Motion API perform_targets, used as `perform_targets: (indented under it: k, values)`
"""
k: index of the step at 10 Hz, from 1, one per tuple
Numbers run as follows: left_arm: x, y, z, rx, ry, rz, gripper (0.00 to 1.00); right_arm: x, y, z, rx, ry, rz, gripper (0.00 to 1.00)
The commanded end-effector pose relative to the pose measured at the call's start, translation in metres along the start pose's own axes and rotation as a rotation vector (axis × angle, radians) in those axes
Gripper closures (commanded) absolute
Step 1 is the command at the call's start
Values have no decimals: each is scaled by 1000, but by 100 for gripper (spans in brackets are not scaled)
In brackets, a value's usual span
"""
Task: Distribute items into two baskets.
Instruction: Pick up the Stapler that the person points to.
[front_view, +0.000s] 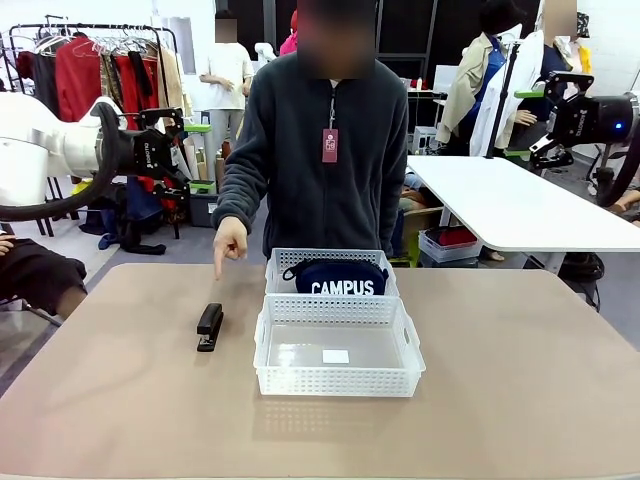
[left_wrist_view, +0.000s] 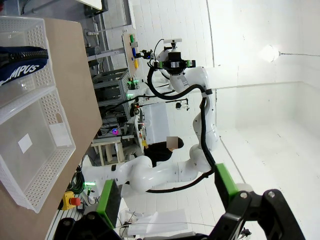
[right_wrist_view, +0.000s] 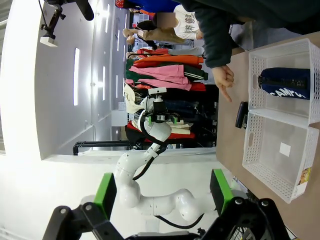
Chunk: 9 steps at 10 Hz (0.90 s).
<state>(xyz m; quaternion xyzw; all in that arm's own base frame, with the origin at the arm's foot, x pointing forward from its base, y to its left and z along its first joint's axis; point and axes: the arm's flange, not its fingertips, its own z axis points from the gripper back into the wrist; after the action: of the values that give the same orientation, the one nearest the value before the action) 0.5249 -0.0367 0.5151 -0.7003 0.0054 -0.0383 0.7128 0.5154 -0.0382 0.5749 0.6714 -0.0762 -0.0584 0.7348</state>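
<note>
The black stapler (front_view: 209, 326) lies on the tan table, left of the two baskets, and appears again as the stapler (right_wrist_view: 241, 115) in the right wrist view. A navy pouch (front_view: 335, 277) printed "CAMPUS" rests in the far basket (front_view: 280, 262). In front of it the near basket (front_view: 337, 381) holds nothing but a white label on its floor. A person's hand (front_view: 228, 245) points down toward the stapler. My left gripper (front_view: 195, 155) hangs open, high at the left, well away from the table. My right gripper (front_view: 525, 122) is open too, high at the right.
The person stands at the table's far edge, behind the baskets. A white table (front_view: 520, 205) stands at the back right and clothes racks at the back left. Bare tabletop lies to either side of the baskets and in front of them.
</note>
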Motion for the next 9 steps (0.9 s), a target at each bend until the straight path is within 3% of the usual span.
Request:
perform_targets:
  k: [1,4,5,7,9]
  values:
    - [-1,-1,1,-2,-2,-1,0,-1,5,0,4,-13,7,0]
    - [0,0,0,0,0,0,0,-1,5,0,4,-13,7,0]
    - [0,-9,-3,27,20,51,0,-1,5,0,4,-13,7,0]
    - [4,-24,-9,158,49,141,0,-1,5,0,4,-13,7,0]
    - [5,-29,-19,408,27,146,0,-1,5,0,4,-13,7,0]
